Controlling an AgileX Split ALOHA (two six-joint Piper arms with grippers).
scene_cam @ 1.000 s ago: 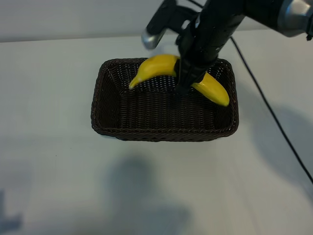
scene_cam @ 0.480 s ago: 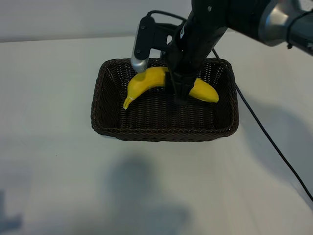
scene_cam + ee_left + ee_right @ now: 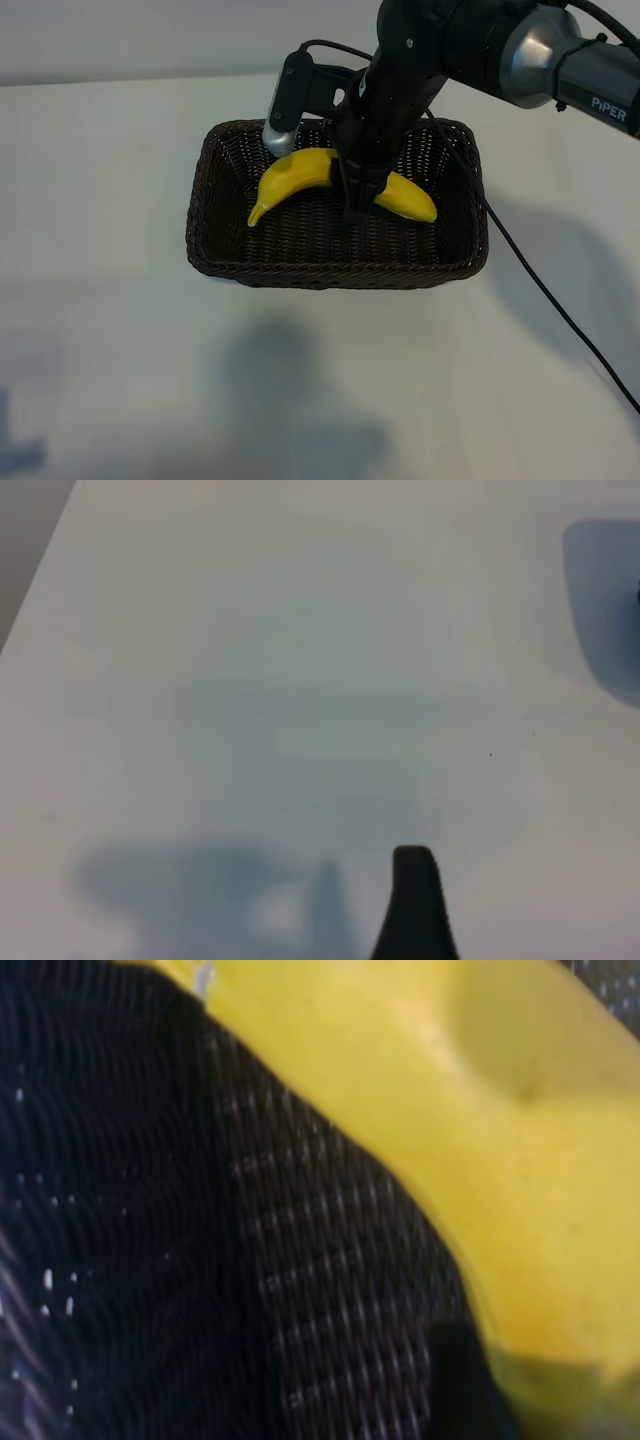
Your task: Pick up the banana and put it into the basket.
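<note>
We found the banana (image 3: pixel 300 174) inside the basket (image 3: pixel 215 205), toward its far side, arched with both tips drooping: one tip pointed at the basket's left wall, the other at the right. It sat clamped at mid-length by the right gripper (image 3: pixel 356 195), whose dark fingers (image 3: pixel 357 205) crossed the fruit from above and reached down past its near edge toward the woven floor. We could not tell whether the banana touched that floor. The jaws were closed on the fruit, so that yellow showed on either side of the claw, the longer stretch to the left.

In the right wrist view the banana (image 3: pixel 480 1150) filled one side, with dark weave (image 3: pixel 180 1260) close behind it.

The right arm (image 3: pixel 470 45) came in from the upper right of the exterior view, its cable (image 3: pixel 540 290) trailing over the white table (image 3: pixel 100 350).

The left wrist view showed bare table, part of a blue-grey thing at the right edge and one dark fingertip (image 3: pixel 415 905) of the left gripper; with no thing between them, its jaws stood spread apart, away from the basket.
</note>
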